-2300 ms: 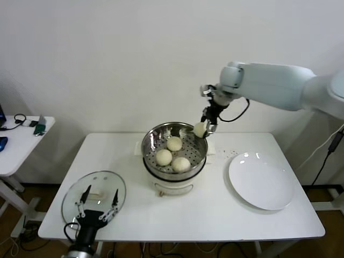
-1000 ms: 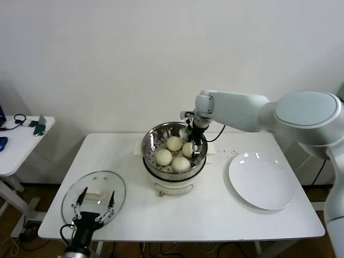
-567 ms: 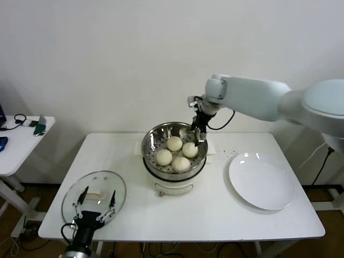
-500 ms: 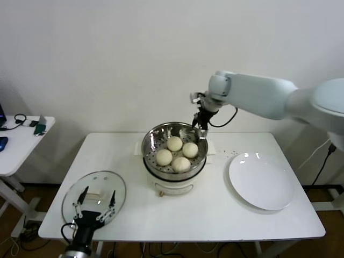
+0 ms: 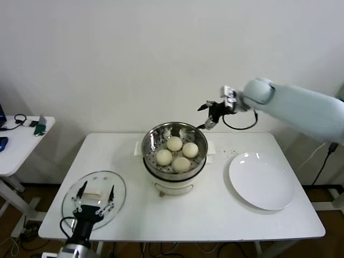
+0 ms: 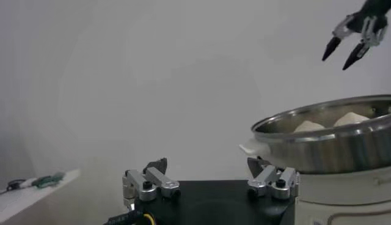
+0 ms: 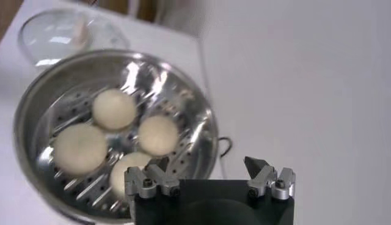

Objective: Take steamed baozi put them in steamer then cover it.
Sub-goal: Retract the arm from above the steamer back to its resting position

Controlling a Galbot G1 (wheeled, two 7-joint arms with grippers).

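Several cream-white baozi [image 5: 174,143] [image 5: 190,150] [image 5: 164,157] lie in the shiny steel steamer [image 5: 151,141] on its cream pot base at the table's middle. They also show in the right wrist view [image 7: 114,109]. My right gripper [image 5: 206,115] is open and empty, in the air above and behind the steamer's right rim. My left gripper [image 5: 95,194] is open and empty, in the air at the front left over the flat glass lid [image 5: 105,187]. In the left wrist view the steamer [image 6: 324,143] stands ahead and the right gripper [image 6: 347,49] shows far off.
A round white plate [image 5: 262,180] lies bare on the table's right. A small side table [image 5: 24,137] with small items stands at the far left. A cable hangs at the far right.
My right gripper set the last baozi in the steamer, let go, and has risen up and to the right, empty. The left gripper has barely moved.
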